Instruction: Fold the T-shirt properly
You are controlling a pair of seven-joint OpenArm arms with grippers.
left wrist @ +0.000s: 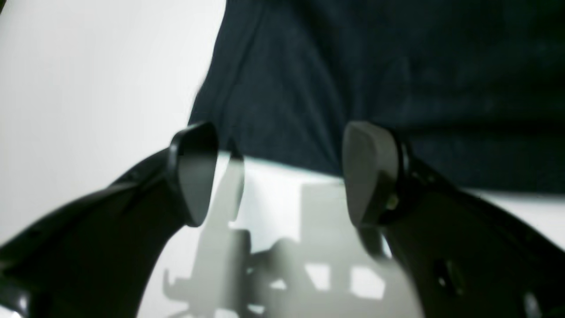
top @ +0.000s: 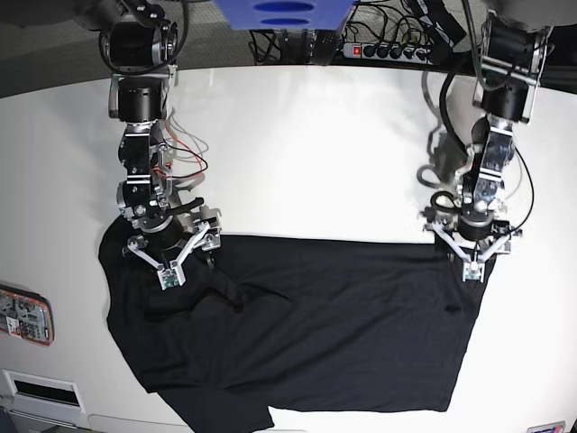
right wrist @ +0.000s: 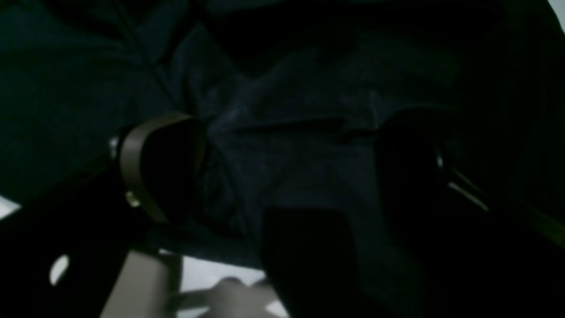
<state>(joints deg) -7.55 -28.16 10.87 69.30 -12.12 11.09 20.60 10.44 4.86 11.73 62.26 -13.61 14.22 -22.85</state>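
The black T-shirt (top: 306, 334) lies spread and wrinkled on the white table (top: 306, 153), taking up the near half. My right gripper (top: 169, 262) is low over the shirt's upper left corner. In the right wrist view it (right wrist: 282, 168) is open, with rumpled dark fabric (right wrist: 282, 110) beneath and between the fingers (right wrist: 132, 168). My left gripper (top: 470, 255) is at the shirt's upper right corner. In the left wrist view it (left wrist: 282, 172) is open, its pads (left wrist: 371, 172) astride the shirt's edge (left wrist: 309, 88), with nothing pinched.
A colourful flat object (top: 22, 316) lies at the table's left edge and a white box (top: 36, 388) sits below it. A power strip (top: 388, 50) and cables lie behind the table's far edge. A blue object (top: 279, 11) is at top centre.
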